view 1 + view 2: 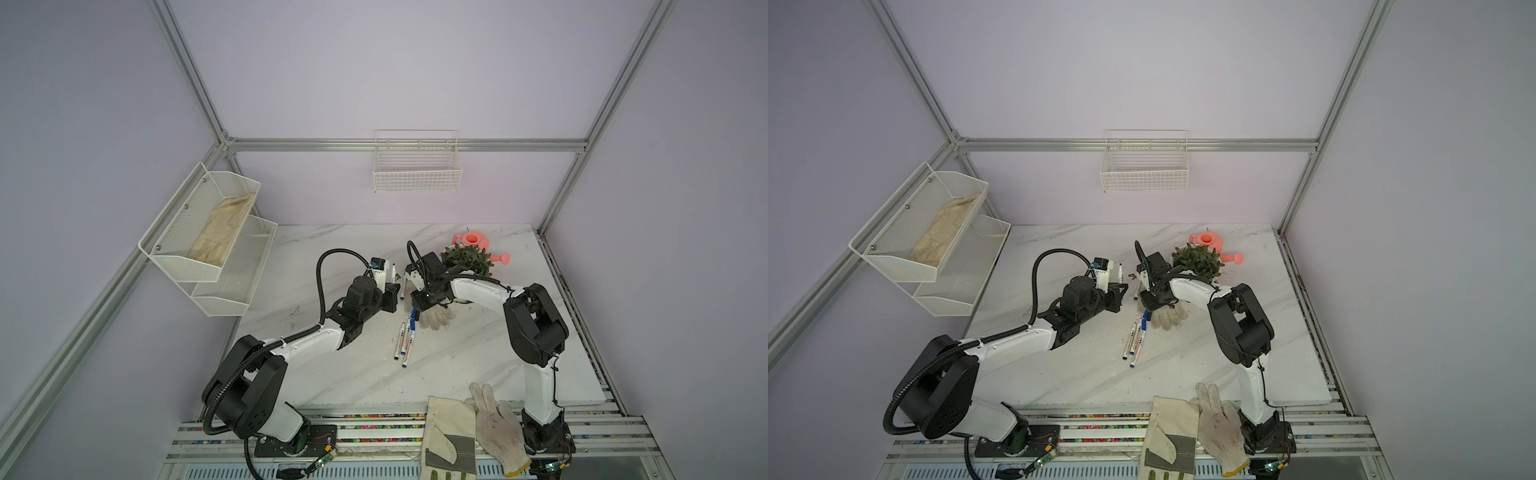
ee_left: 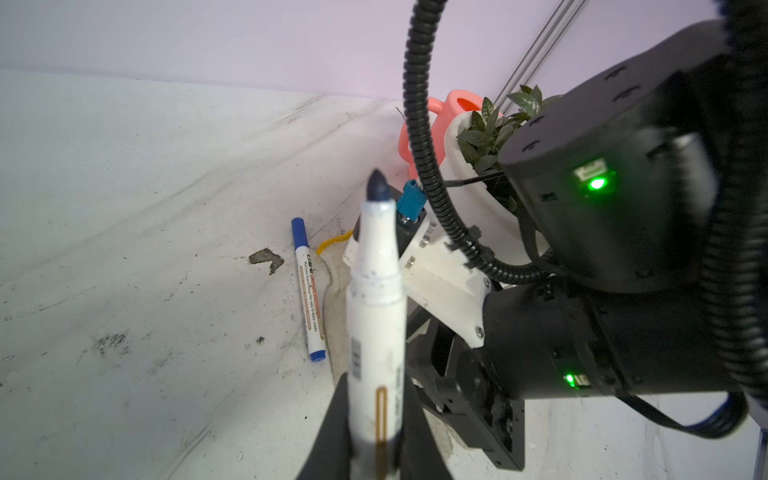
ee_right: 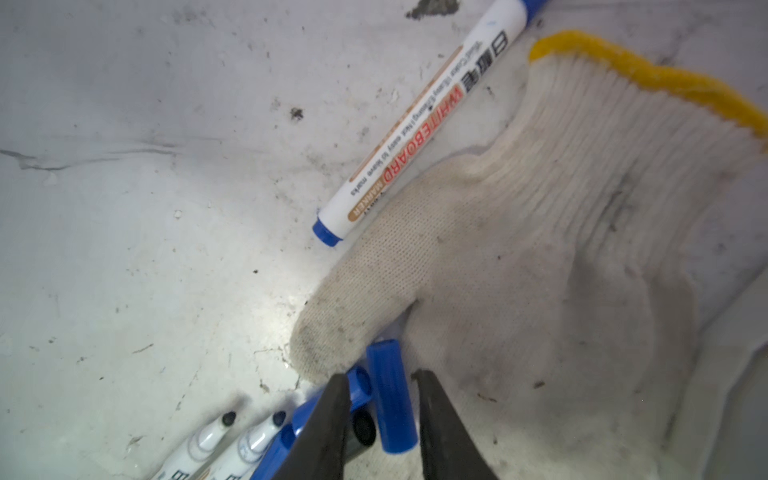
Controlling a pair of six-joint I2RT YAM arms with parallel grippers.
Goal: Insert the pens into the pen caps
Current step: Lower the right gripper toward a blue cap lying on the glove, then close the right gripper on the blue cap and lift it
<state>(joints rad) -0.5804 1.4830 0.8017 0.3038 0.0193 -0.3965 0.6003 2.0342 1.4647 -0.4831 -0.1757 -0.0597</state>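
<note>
My left gripper [image 1: 392,291] [image 2: 376,399] is shut on a white pen [image 1: 393,274] [image 2: 374,291], held upright with its dark tip bare. My right gripper [image 1: 415,311] [image 3: 379,374] is down over a white knitted glove [image 3: 540,249]. Its jaws stand open on either side of a blue pen cap [image 3: 390,399], with narrow gaps. More pen caps, one blue [image 3: 359,386] and one black [image 3: 365,428], lie right beside it. Uncapped pens [image 1: 405,338] [image 3: 208,440] lie side by side on the table. A capped pen [image 1: 402,291] [image 3: 415,124] lies next to the glove.
A potted plant [image 1: 467,257] and a pink watering can [image 1: 473,239] stand behind the right arm. Two gloves [image 1: 494,424] hang over the table's front edge. A wire basket [image 1: 417,166] is on the back wall, and a mesh shelf [image 1: 208,224] on the left wall.
</note>
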